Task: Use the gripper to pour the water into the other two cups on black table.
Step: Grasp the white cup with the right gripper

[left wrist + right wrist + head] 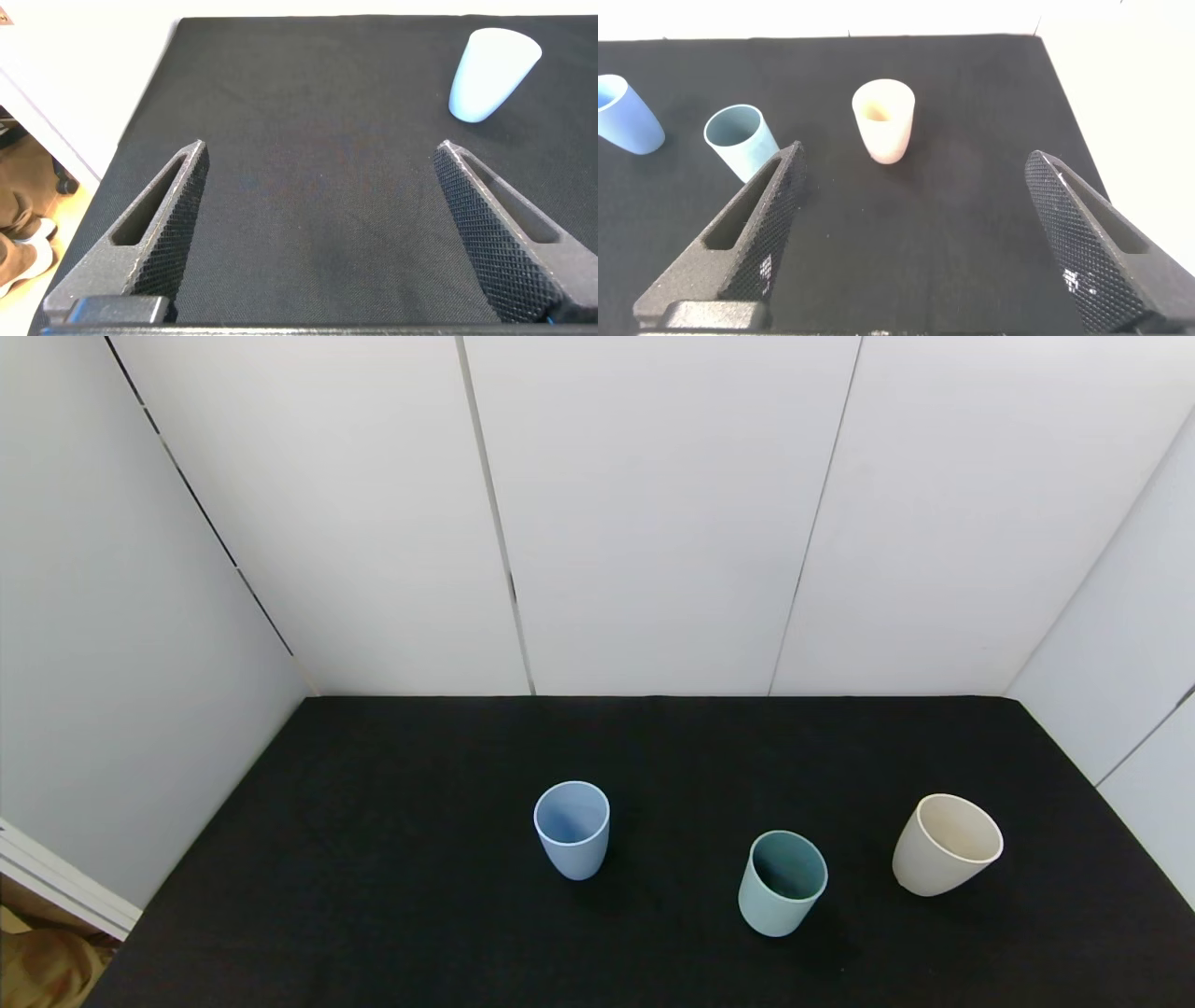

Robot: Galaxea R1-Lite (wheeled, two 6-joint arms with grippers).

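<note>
Right gripper [915, 233] and left gripper [322, 224]: both spread wide, holding nothing, above the black bench [392, 859].
Upright in a row, apart: light blue cup [571, 829], teal-green cup [782, 882], cream cup [946, 844] rightmost; water not discernible.

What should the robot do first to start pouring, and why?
Probably move the right pincer forward to the cream cup and close on it. Both pincers are open and hold nothing, and that cup stands upright on the black table, on the robot's right. The light blue cup and teal cup wait to its left. The left pincer idles.
</note>
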